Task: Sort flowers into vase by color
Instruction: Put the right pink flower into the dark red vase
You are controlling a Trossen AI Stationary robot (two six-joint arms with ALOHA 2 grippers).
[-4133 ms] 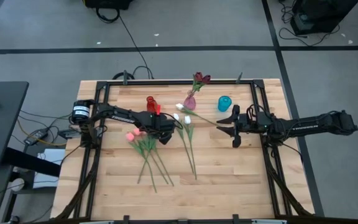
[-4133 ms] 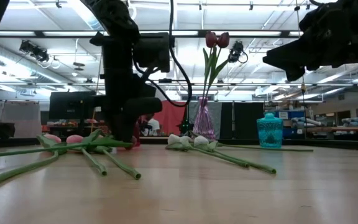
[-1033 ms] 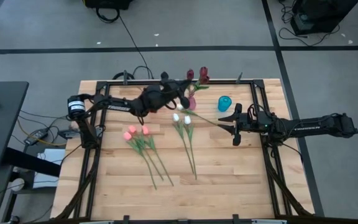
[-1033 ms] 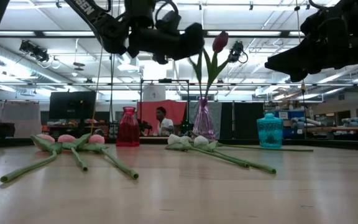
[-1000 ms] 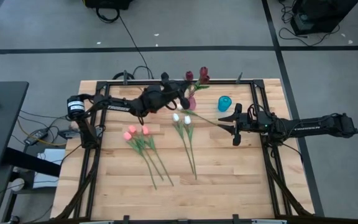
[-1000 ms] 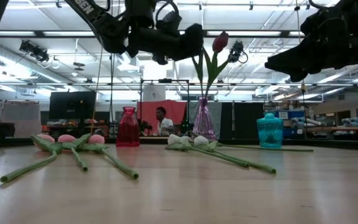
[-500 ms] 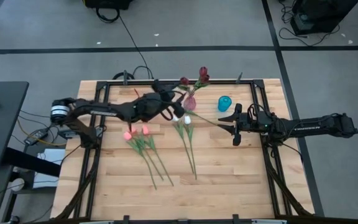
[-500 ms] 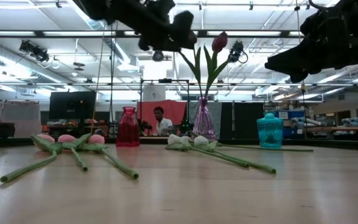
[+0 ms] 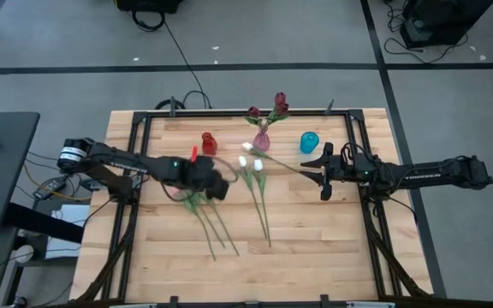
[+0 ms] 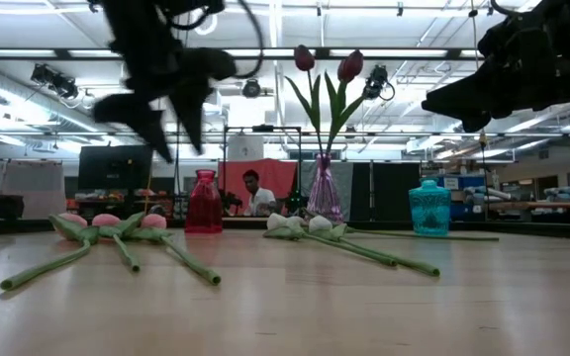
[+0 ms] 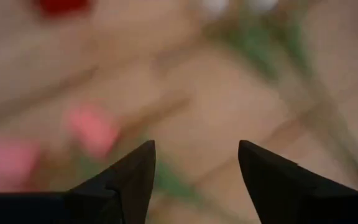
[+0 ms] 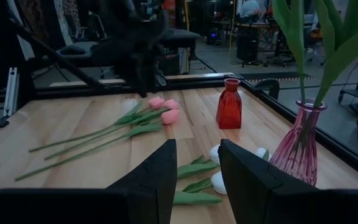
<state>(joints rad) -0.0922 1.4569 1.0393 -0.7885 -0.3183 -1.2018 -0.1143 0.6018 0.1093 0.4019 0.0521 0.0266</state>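
Table (image 9: 315, 248): wooden top, black frame
Pink glass vase (image 9: 262, 141), far edge: three dark red tulips (image 9: 278, 103) standing upright in it
Red vase (image 9: 208, 142) and turquoise vase (image 9: 308, 142), either side of the pink one: nothing in them
White tulips (image 9: 248, 162): three lying flat mid-table in front of the pink vase, stems running toward the near edge
Pink tulips (image 12: 164, 109): lying flat left of the white ones, heads near the red vase
My left tool (image 11: 194, 171): above the pink tulips, fingers spread wide, holding nothing
My right tool (image 12: 194, 163): hovering right of the white tulips, fingers narrowly parted, holding nothing
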